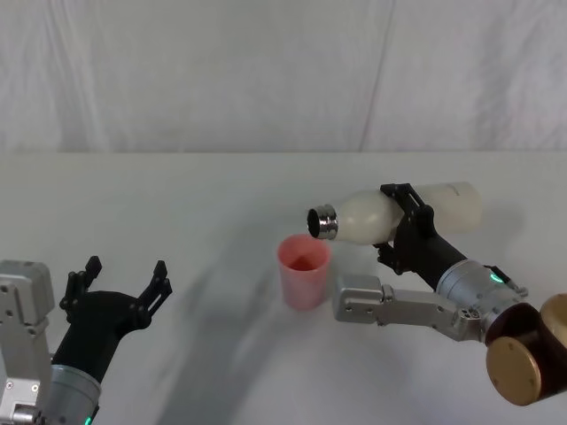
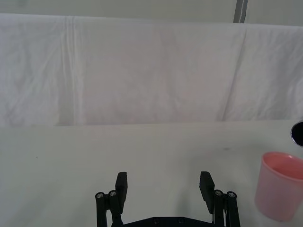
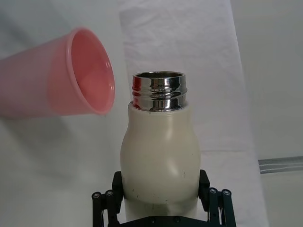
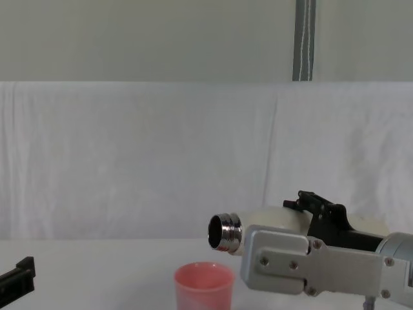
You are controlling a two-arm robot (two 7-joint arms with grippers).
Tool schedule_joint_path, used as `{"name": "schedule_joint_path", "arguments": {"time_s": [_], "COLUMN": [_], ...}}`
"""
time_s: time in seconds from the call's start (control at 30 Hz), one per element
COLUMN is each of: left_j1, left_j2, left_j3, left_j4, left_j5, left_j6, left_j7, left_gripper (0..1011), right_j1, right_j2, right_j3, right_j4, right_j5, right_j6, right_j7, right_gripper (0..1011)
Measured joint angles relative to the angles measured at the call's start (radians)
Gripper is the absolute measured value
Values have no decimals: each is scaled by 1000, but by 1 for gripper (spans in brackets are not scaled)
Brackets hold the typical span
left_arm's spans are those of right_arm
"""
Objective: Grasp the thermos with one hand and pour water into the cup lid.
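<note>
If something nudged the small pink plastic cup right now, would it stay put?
Probably not. The small pink tapered plastic cup looks thin-walled and light, standing free on the white table, so it would likely slide. Its base is narrower than its rim, so a high knock could tip it.

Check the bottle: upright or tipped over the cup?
Tipped. The right gripper holds the bottle almost level, its open metal neck just above the pink cup. No stream of water is visible.

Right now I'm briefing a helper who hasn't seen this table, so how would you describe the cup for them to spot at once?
Look at the white table, then at the right tool holding a cream bottle tipped on its side. Just below the bottle's silver mouth stands the cup, upright and open. It is small and the only pink thing there.
</note>
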Motion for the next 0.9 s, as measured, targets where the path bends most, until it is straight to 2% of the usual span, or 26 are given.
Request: {"name": "schedule_joint_path", "arguments": {"time_s": [0.2,0.9], "left_j1": [0,0], "left_j2": [0,0], "left_j3": [0,0], "left_j4": [0,0], "left_j5": [0,0], "left_j6": [0,0], "left_j7": [0,0], "left_gripper": [1001,1001], "right_j1": [3,13], "right_j2": [3,13], "right_j3": [-7,-27], "right_j4": [-2,-9], "right_j5": [-22,-47], "right_j6": [7,4], "right_j7": [-5,10], "right_gripper": [950,950]}}
